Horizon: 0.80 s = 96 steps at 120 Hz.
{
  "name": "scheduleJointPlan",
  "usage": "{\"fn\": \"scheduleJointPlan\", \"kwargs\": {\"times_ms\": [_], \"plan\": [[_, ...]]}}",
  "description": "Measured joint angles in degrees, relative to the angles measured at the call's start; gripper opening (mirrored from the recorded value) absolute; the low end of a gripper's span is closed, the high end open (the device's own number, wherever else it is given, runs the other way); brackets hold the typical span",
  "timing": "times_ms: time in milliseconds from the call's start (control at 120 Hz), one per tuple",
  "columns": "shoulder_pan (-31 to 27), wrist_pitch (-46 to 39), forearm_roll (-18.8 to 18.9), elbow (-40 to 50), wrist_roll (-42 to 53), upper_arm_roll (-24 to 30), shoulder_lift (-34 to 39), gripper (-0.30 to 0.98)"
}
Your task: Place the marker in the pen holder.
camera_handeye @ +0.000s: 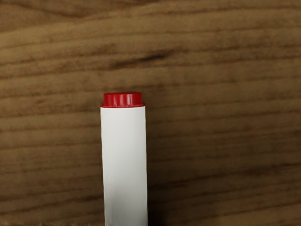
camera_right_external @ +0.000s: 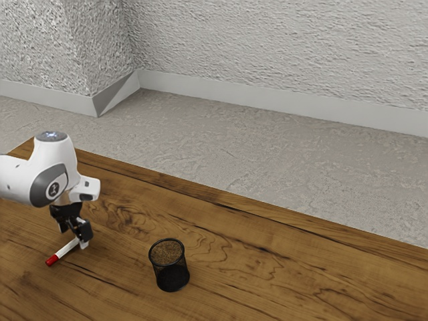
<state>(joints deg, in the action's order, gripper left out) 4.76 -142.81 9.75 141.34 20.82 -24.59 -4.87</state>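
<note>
One marker (camera_handeye: 124, 160), white with red, lies on the counter (camera_right_external: 227, 267) beneath the end effector (camera_right_external: 75, 239) | end effector: fingers spread, low over the marker | marker: its short red end points away from the pen holder (camera_right_external: 171, 274) | pen holder: upright on the counter, apart from the marker

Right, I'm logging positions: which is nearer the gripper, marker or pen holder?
The red-and-white marker, right at the gripper; the black pen holder stands well apart from both.
</note>
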Motion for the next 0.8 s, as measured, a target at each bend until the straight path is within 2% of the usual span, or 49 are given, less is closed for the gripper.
{"fn": "scheduleJointPlan", "kwargs": {"times_ms": [550,708,800], "plan": [[-0.07,0.12,-0.26,-1.92,-2.27,-0.20,-3.75,0.68],[-0.07,0.14,-0.84,-1.92,-2.62,-0.20,-3.86,0.63],[-0.07,0.15,-1.05,-1.92,-2.78,-0.20,-3.87,0.52]]}}
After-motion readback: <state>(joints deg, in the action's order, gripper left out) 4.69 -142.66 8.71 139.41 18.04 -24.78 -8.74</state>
